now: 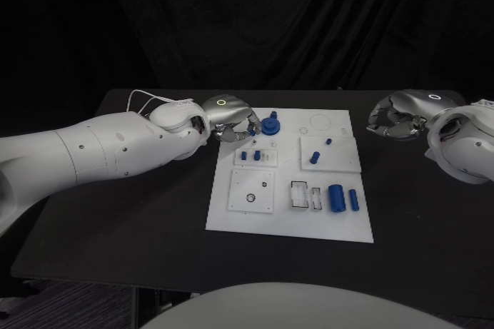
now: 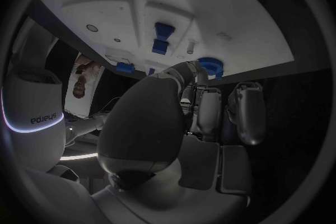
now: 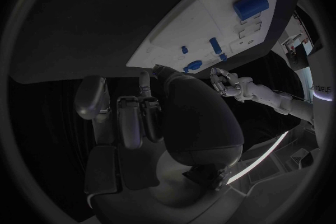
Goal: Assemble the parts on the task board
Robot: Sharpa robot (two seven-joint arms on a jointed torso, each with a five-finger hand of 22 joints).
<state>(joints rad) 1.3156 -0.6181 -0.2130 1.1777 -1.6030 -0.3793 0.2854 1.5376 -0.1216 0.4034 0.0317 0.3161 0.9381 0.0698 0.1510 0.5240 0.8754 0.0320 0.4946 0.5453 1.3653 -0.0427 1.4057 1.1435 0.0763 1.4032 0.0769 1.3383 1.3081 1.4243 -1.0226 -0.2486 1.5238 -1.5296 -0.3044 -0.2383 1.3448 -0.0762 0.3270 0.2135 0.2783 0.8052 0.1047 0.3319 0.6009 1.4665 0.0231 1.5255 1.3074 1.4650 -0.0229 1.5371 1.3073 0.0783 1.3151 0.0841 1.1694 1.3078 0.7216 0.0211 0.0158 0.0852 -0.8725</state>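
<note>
On the white rectangular task board (image 1: 290, 225), two blue cylindrical parts (image 1: 337, 196) lie near its front edge, long axes running front to back. At its far left corner the silver left hand (image 1: 233, 117) sits with fingers curled beside a round blue gear-like part (image 1: 270, 123); I cannot tell whether it holds anything. Off the board's far right corner, the silver right hand (image 1: 396, 119) hangs curled over the black table (image 1: 123, 222), holding nothing.

I'm working in what looks like a robotics lab or demo studio: a black table (image 1: 123, 236) set against black curtains (image 1: 258, 36), with a white task board (image 1: 288, 225) laid out as a test fixture under dim light.
</note>
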